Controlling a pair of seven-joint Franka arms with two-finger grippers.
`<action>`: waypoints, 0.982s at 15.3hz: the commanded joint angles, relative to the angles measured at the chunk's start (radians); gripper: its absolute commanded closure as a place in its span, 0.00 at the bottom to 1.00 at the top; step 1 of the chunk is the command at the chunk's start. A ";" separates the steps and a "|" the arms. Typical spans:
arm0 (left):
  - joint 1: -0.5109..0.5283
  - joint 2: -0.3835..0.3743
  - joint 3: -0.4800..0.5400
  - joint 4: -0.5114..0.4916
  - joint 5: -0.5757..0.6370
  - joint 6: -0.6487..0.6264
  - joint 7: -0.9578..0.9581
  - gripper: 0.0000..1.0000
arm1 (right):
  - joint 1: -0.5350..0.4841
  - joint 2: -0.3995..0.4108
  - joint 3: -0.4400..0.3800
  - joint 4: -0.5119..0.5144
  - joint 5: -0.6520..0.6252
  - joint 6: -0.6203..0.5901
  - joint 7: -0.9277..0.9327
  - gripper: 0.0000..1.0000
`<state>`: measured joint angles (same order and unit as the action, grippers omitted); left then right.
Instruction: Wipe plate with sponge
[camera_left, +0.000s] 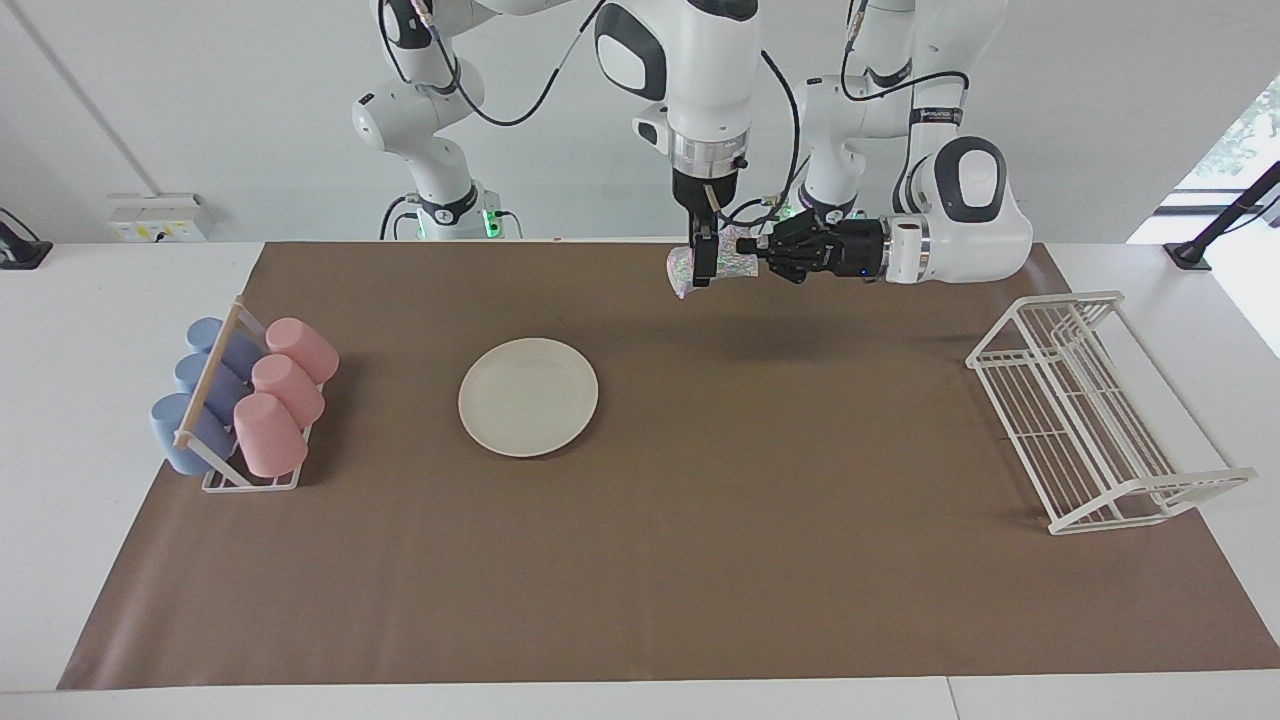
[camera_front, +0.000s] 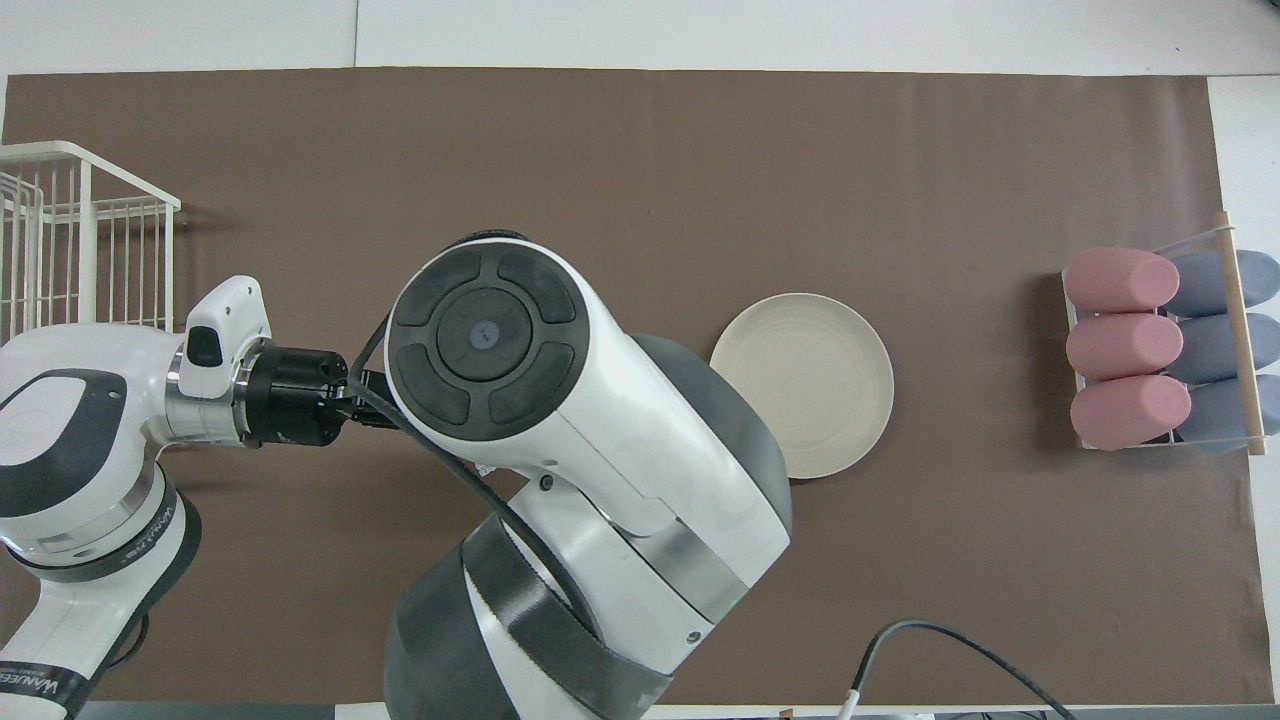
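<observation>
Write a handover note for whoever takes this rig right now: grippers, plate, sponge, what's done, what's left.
Left gripper: shut on the sponge, held in the air over the mat, well in from the edge nearest the robots.
Right gripper: open, pointing down, fingers around the same sponge; handover under way.
Plate: flat on the mat, bare, toward the right arm's end.
Done: sponge picked up.
Left: finish the handover, carry the sponge to the plate, wipe.

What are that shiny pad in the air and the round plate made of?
The sponge looks like metallic or foil-like mesh: silvery, glittery, wrinkled. The plate looks like matte ceramic or plastic: cream, plain rim, no gloss; which one is unclear.
</observation>
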<state>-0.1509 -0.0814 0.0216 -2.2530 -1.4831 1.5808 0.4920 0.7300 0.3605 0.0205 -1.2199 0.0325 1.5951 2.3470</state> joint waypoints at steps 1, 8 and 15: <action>-0.015 -0.006 0.014 -0.016 -0.020 -0.012 0.019 1.00 | -0.003 -0.037 0.001 -0.055 0.018 0.029 -0.057 0.00; -0.016 -0.006 0.014 -0.014 -0.020 -0.015 0.019 1.00 | -0.001 -0.038 -0.001 -0.056 0.040 0.031 -0.118 0.61; -0.016 -0.004 0.009 -0.013 -0.017 -0.018 0.019 1.00 | -0.012 -0.037 -0.001 -0.059 0.041 0.051 -0.130 1.00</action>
<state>-0.1527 -0.0814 0.0205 -2.2531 -1.4832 1.5703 0.4923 0.7289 0.3508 0.0203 -1.2352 0.0584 1.6162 2.2462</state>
